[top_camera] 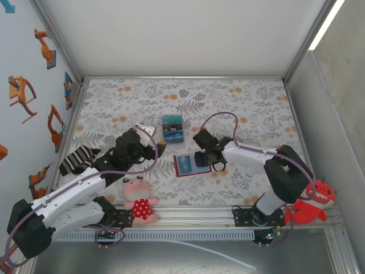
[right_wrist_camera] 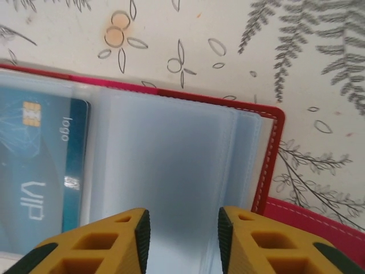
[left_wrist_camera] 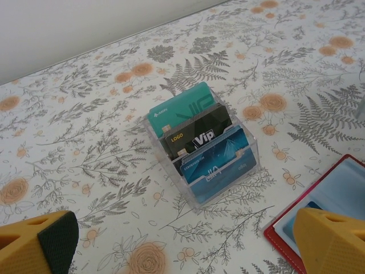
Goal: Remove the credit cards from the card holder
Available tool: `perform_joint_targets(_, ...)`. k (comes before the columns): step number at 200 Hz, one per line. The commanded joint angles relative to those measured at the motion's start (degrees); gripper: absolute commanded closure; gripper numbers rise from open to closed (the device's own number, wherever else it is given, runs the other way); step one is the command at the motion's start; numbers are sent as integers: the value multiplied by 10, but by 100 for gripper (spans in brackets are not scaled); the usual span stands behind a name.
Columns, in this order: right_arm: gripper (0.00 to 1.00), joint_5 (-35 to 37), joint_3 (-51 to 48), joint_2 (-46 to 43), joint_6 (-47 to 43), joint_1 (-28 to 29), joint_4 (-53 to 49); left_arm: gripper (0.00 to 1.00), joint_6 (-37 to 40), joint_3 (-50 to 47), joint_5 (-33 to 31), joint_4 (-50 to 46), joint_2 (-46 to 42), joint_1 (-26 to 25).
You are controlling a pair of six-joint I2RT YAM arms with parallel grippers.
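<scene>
The card holder [top_camera: 188, 165] is a red wallet lying open on the floral table, clear sleeves facing up. A blue credit card [right_wrist_camera: 40, 171] sits in its left sleeve. My right gripper [top_camera: 210, 161] hovers just over the wallet's right page [right_wrist_camera: 171, 165]; its yellow fingers [right_wrist_camera: 114, 240] stand open on either side of the empty sleeve, holding nothing. My left gripper [top_camera: 154, 140] is open, left of the wallet, with its fingers [left_wrist_camera: 40, 242] spread wide and the wallet's corner [left_wrist_camera: 336, 200] by the right one. Teal, black and blue cards [left_wrist_camera: 199, 142] stand in a clear box [top_camera: 172, 128].
A pink plush in a red dotted dress [top_camera: 138, 200] lies by the near edge between the arms. A striped sock [top_camera: 77, 160] lies at the left, and a red plush monster [top_camera: 311, 202] at the right corner. Walls enclose the table.
</scene>
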Motion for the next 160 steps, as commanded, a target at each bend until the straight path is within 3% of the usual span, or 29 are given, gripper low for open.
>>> perform_joint_targets(1,60,29,-5,-44,-3,-7,-34,3,28,4,-9,17,1,-9)
perform_joint_targets(31,63,43,-6,-80,9,-18,-62,3,34,-2,-3,26,10,-19)
perform_joint_targets(67,69,-11,1,-108,38,-21,-53,3,37,-14,20,44,41,-20)
perform_joint_targets(160,74,-148,25,-26,101,-21,22,3,146,-69,93,168,166,-37)
